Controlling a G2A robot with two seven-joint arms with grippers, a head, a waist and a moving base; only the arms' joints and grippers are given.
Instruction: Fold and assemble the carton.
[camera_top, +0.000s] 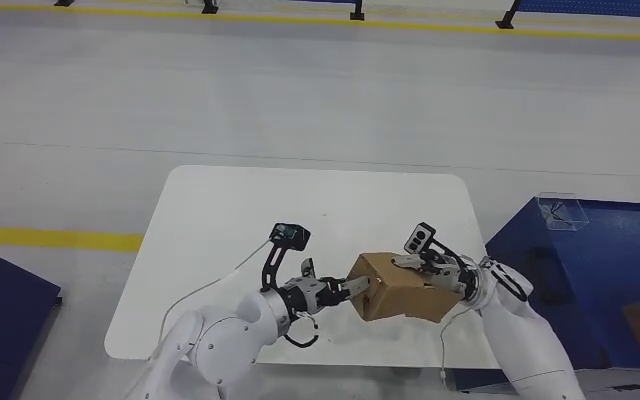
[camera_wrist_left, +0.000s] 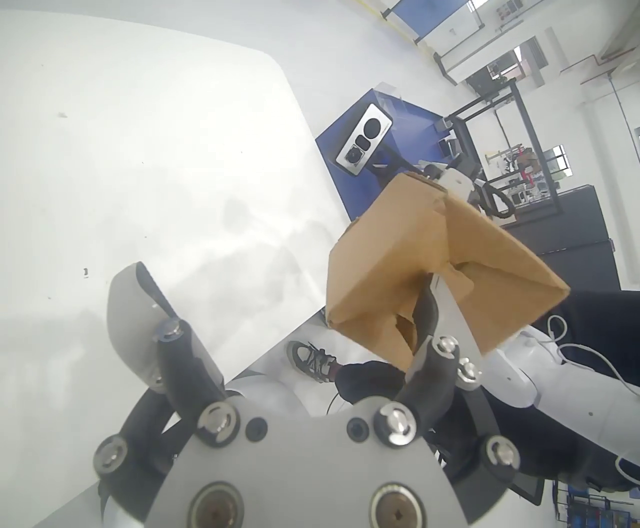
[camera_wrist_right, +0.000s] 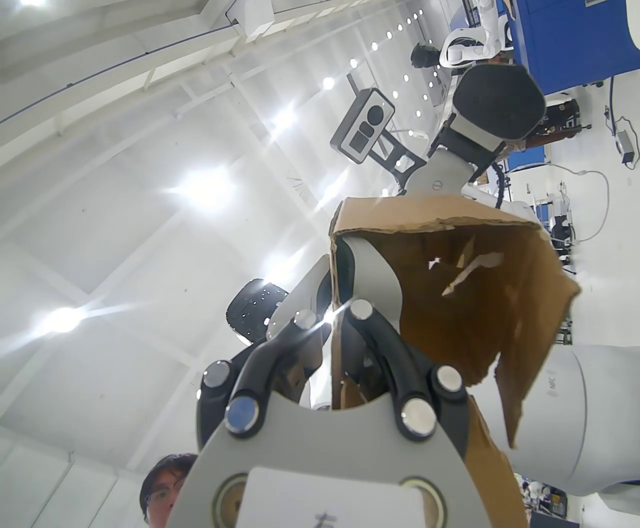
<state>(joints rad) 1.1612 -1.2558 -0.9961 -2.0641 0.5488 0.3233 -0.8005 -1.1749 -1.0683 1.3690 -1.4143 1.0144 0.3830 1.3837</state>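
A brown carton (camera_top: 405, 290) is held up over the near edge of the white table (camera_top: 300, 210), between both arms. My right gripper (camera_top: 425, 268) is shut on one side wall: in the right wrist view one finger lies inside the open carton (camera_wrist_right: 475, 300) and the other outside, with the gripper (camera_wrist_right: 334, 270) pinching the wall's edge. My left gripper (camera_top: 352, 288) meets the opposite, folded end. In the left wrist view it (camera_wrist_left: 287, 285) is open; one finger (camera_wrist_left: 442, 305) pokes into the seam between the carton's (camera_wrist_left: 400, 260) end flaps, while the other finger (camera_wrist_left: 135, 295) hangs free over the table.
A blue cabinet (camera_top: 570, 260) stands just right of the table, with a clear plastic box (camera_top: 560, 210) on top. Another blue object (camera_top: 20, 300) sits off the table's left. The table's far half (camera_wrist_left: 150, 150) is bare.
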